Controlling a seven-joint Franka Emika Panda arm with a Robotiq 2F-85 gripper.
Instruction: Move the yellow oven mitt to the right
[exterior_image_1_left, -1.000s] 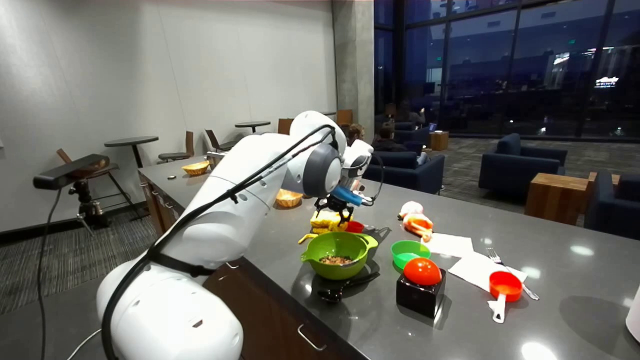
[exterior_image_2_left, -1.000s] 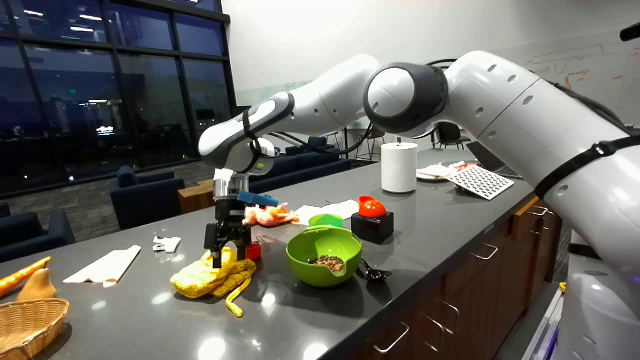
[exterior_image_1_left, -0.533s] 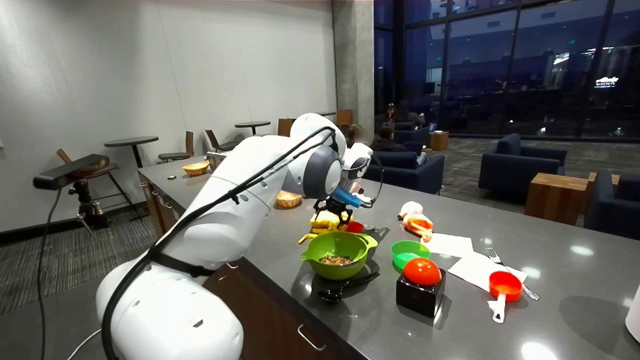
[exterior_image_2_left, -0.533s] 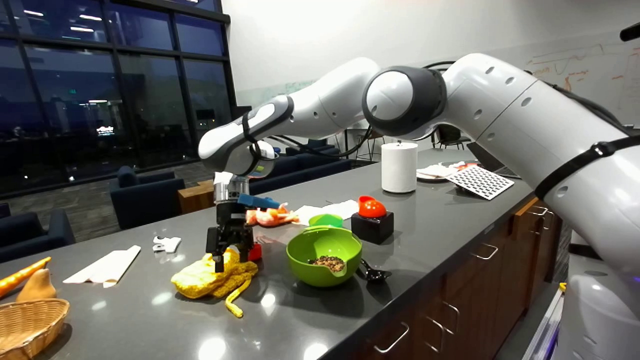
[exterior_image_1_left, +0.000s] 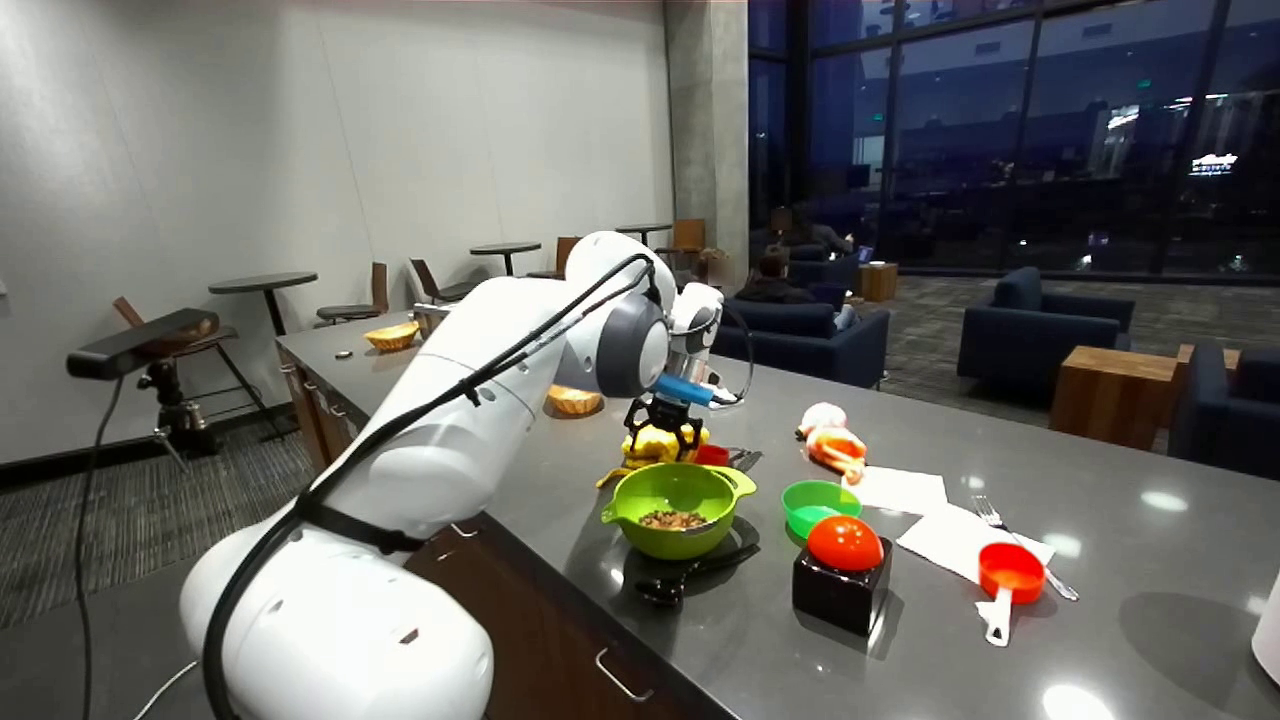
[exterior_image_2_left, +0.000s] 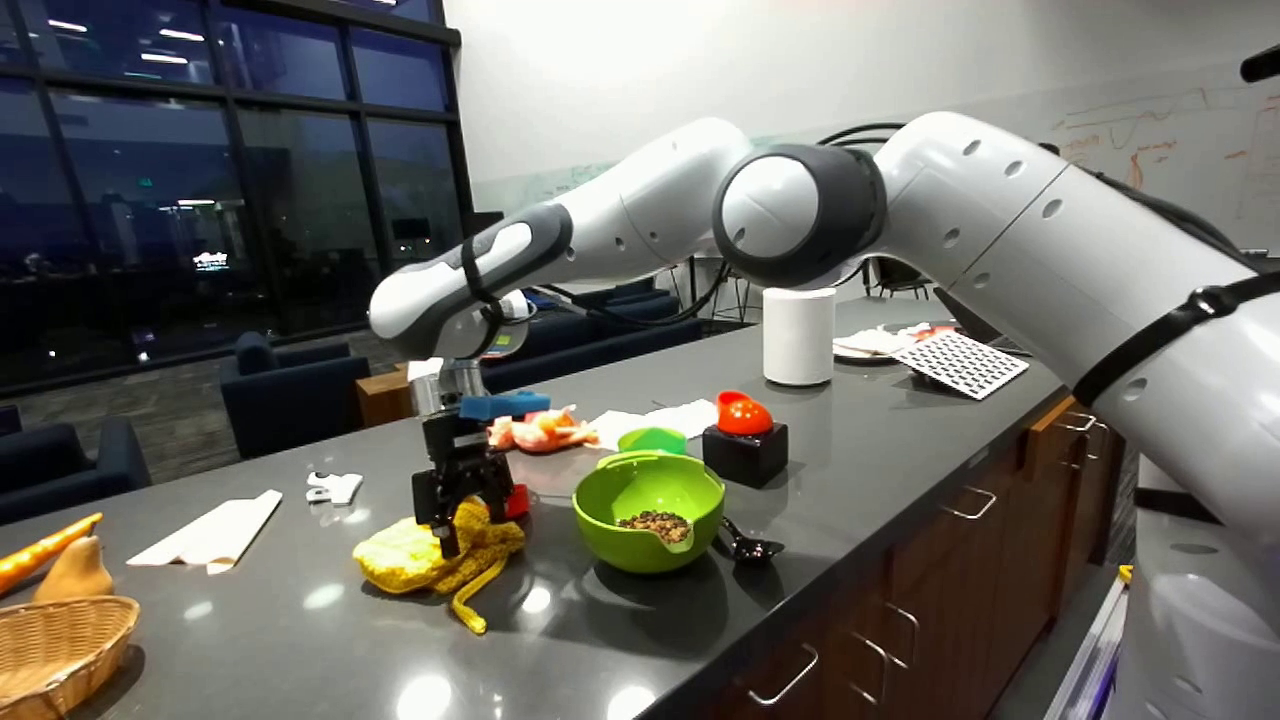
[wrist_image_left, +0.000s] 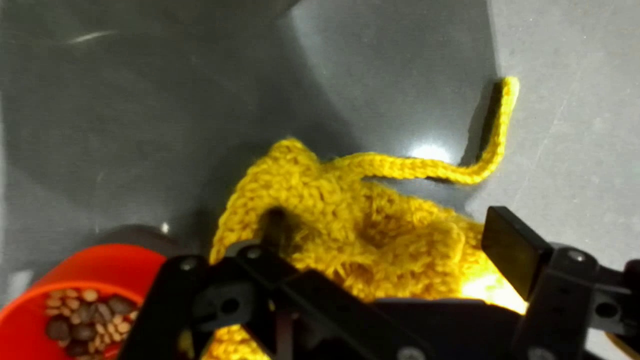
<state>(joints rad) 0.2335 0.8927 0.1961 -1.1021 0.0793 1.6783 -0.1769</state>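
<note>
The yellow oven mitt (exterior_image_2_left: 408, 560) is supported by the counter (exterior_image_2_left: 280, 650), set back from the drawer-side edge, near the green bowl (exterior_image_2_left: 618, 540) and red cup (wrist_image_left: 110, 265). The gripper (exterior_image_2_left: 474, 532) is positioned over it, jaws spread; whether the cloth is touched cannot be told.

In an exterior view, the oven mitt (exterior_image_2_left: 402, 560) lies on the tabletop (exterior_image_2_left: 300, 660) between the basket (exterior_image_2_left: 100, 650), left, and the mixing bowl (exterior_image_2_left: 620, 538), right. Just right of the mixing bowl lies the spoon (exterior_image_2_left: 757, 550), the block (exterior_image_2_left: 745, 456) behind it.
</note>
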